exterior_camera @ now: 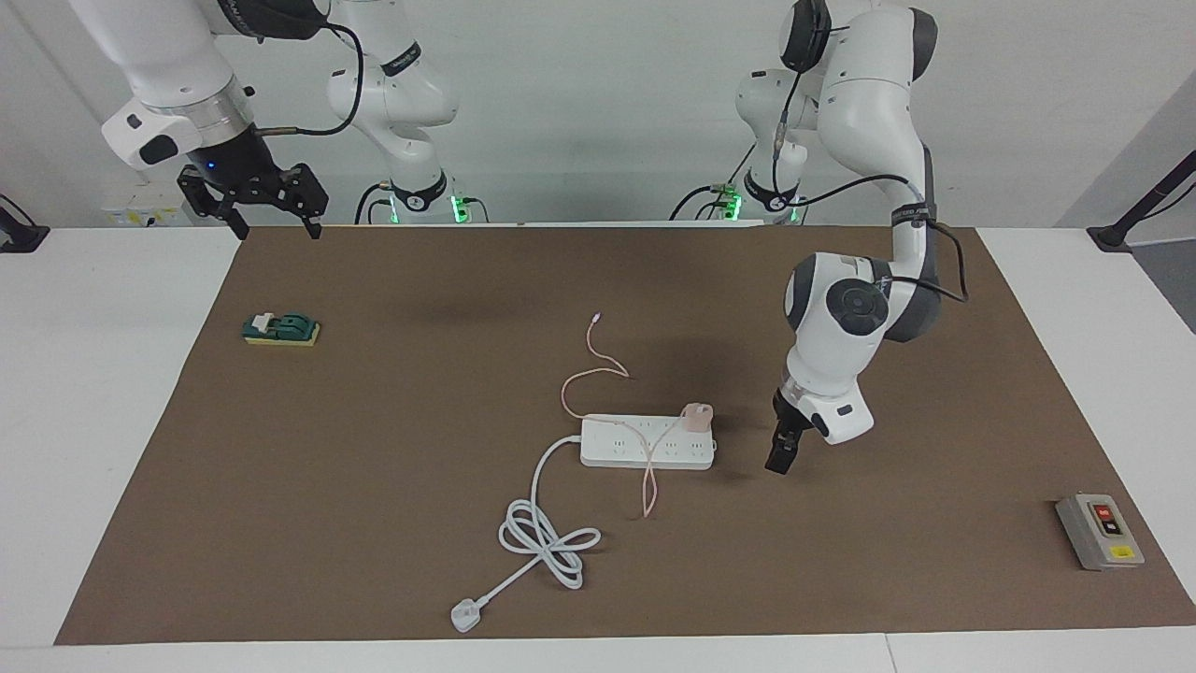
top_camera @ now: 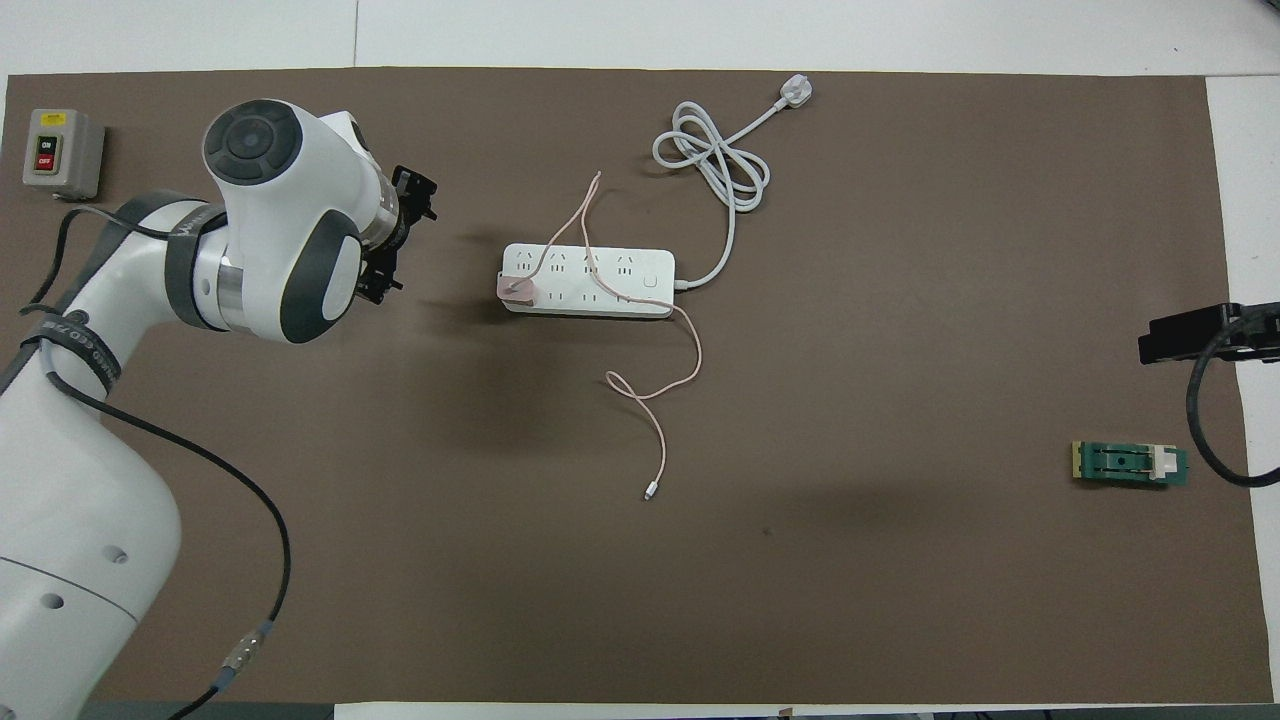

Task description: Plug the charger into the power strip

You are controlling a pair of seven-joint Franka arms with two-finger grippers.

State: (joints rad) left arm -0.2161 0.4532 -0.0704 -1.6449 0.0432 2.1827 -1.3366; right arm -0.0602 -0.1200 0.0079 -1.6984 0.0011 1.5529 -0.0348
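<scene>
Brown mat (exterior_camera: pixel 374 523): pale pink charger (exterior_camera: pixel 697 416) seated on white power strip (exterior_camera: pixel 617 451).

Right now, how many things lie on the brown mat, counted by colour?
White: 1, the power strip with its cord.
Pink: 1, the charger sitting on the strip, its cable trailing over it.
Grey: 1, the switch box.
Green: 1, the small green block.
Total: 4.
</scene>
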